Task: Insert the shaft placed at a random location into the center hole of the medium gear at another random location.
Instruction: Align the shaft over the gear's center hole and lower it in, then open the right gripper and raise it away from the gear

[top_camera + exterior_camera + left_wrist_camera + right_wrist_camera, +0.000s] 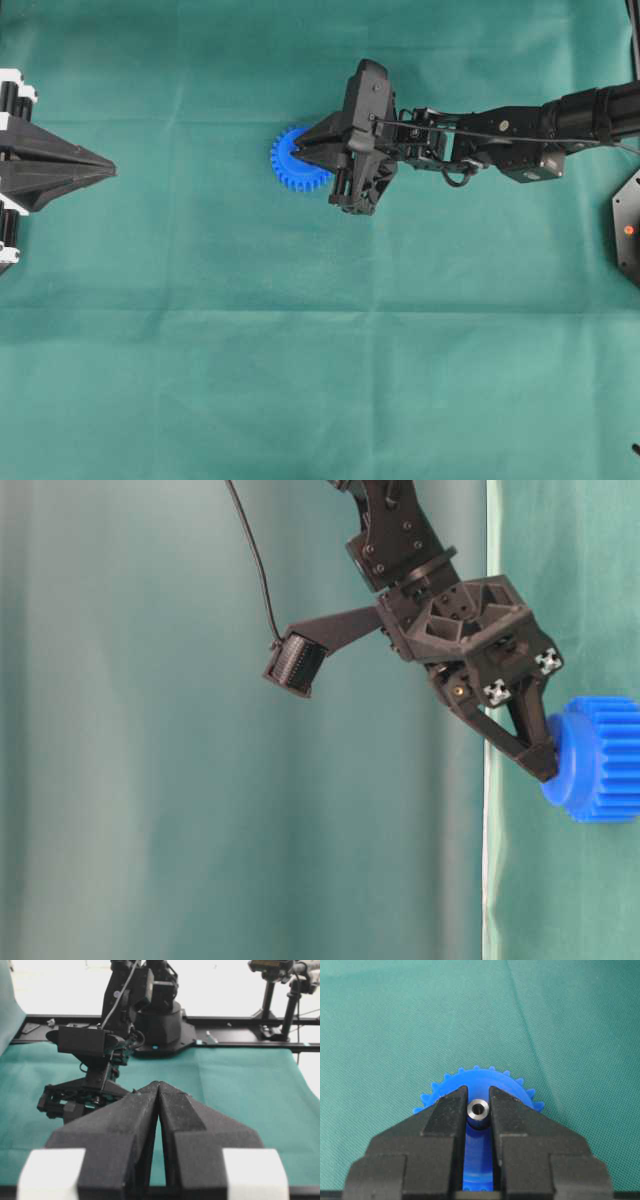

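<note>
Right gripper pinches the shaft over the gear's middle.

The shaft looks like a small, stiff, smooth metal pin, likely slippery, so a firm pinch across its sides near the top suits it; the plastic gear on the table seems light and may shift. The hole is hidden under the shaft. Left gripper rests closed, well apart.

We find no readable text, label, brand, number or sign anywhere in these views, neither on the arms nor the cloth.
</note>
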